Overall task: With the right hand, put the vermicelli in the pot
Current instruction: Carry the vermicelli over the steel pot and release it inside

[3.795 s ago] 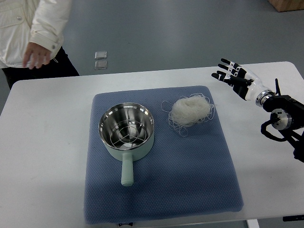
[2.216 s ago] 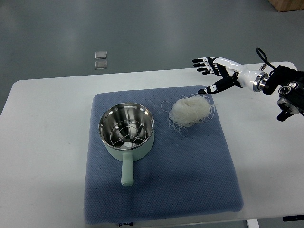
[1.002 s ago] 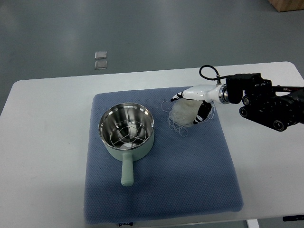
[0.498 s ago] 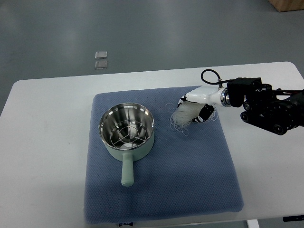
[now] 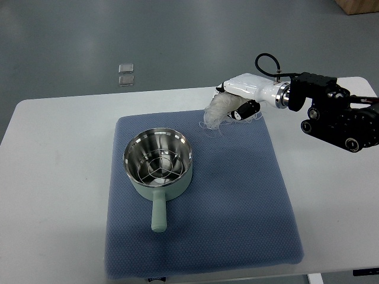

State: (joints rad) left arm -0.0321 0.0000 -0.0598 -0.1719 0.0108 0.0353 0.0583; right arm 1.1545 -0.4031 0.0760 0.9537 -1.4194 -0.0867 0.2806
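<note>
Apparently right hand [image 5: 238, 97] grips vermicelli [image 5: 215, 112].

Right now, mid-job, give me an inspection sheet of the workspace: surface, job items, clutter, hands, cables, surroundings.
Surface: white table with a blue mat laid flat across its middle.
Job's things: pot, mint green with a steel inside and a rack at the bottom, sits on the mat, handle toward the robot, nothing else in it. Vermicelli is lifted off the mat, strands dangling, right of and beyond the pot.
Clutter: nothing seen on the table.
Hands: right hand shut on the vermicelli; left hand not in view.
Cables: black cable loop above the right wrist, clear of the noodles.
Surroundings: grey floor with two small square plates; a brown box corner top right.
</note>
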